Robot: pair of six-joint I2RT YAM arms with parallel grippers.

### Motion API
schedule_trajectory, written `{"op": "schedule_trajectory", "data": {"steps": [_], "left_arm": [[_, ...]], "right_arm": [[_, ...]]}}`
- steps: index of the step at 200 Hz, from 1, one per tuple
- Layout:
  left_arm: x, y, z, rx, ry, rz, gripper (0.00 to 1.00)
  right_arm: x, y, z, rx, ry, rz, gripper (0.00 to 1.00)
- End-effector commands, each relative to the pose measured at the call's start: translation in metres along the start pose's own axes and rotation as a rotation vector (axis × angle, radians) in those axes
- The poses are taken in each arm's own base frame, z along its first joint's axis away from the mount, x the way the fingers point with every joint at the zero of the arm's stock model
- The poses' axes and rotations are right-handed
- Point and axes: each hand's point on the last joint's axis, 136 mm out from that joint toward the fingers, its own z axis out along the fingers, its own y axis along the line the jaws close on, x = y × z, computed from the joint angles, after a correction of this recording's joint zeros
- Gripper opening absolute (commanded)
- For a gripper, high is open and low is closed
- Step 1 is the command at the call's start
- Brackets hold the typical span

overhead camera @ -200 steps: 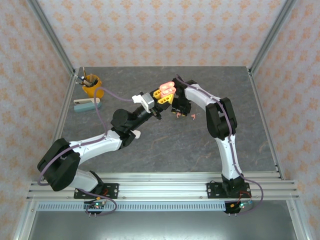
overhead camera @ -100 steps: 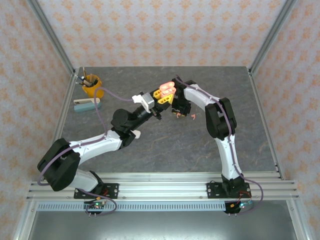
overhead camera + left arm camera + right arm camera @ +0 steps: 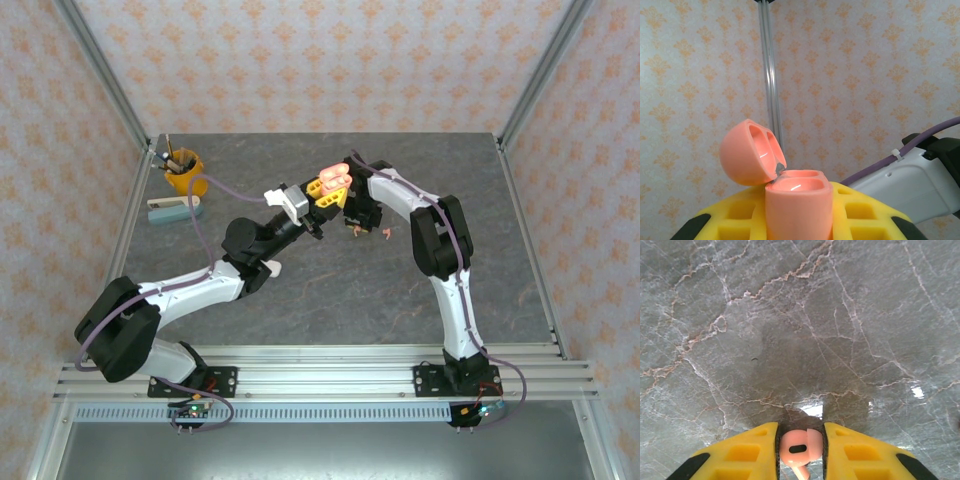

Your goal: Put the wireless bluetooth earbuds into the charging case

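**Pickup step: salmon earbud in the right claw, case waiting open**

- Nearest: right claw (image 3: pixel 799 434) is hanging low over the tabletop (image 3: pixel 790 315). Its yellow pads are pressing against both sides of a salmon earbud (image 3: pixel 797 446), so I am reading this as a grasp. The stem is pointing down. I cannot tell whether the earbud is clear of the tabletop.
- Just right of that claw, a second earbud (image 3: pixel 385 232), also salmon, is lying loose on the tabletop.
- Beyond: left claw (image 3: pixel 797 220) is clenched on the salmon case (image 3: pixel 797 200) and holding it in the air just beside the right claw. The lid (image 3: pixel 747 152) is tipped back to the left, and two sockets are showing in the base. Both are looking empty.
- Far left corner: an orange cup (image 3: pixel 184 172) is standing well apart from the work.

Judgement: the task is at its first pickup, with nothing seated.

Next move calls for:
- raising the earbud without letting it twist in the pads;
- carrying it up over the open case;
- lining the stem up with one socket;
- lowering it straight in before letting go.

The earbud is tiny and the grip is narrow, so slipping is the likely trouble.
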Motion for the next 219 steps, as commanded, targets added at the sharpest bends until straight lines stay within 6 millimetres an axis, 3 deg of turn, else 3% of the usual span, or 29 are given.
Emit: {"op": "schedule_trajectory", "data": {"steps": [1, 66, 109, 153, 219], "left_arm": [[-0.02, 0.001, 0.006, 0.013, -0.046, 0.005, 0.0], [-0.021, 0.001, 0.006, 0.013, -0.037, 0.006, 0.0], [-0.022, 0.001, 0.007, 0.012, -0.031, 0.009, 0.0], [-0.022, 0.002, 0.006, 0.006, -0.024, 0.019, 0.0], [-0.015, 0.004, 0.004, -0.006, 0.004, 0.022, 0.0]], "right_arm": [[0.004, 0.001, -0.014, -0.009, -0.023, 0.008, 0.26], [-0.002, -0.005, -0.047, -0.054, -0.154, 0.035, 0.25], [-0.007, -0.011, -0.08, -0.089, -0.256, 0.052, 0.25], [-0.012, -0.017, -0.135, -0.172, -0.395, 0.073, 0.25], [-0.009, -0.033, -0.25, -0.337, -0.64, 0.072, 0.26]]}}
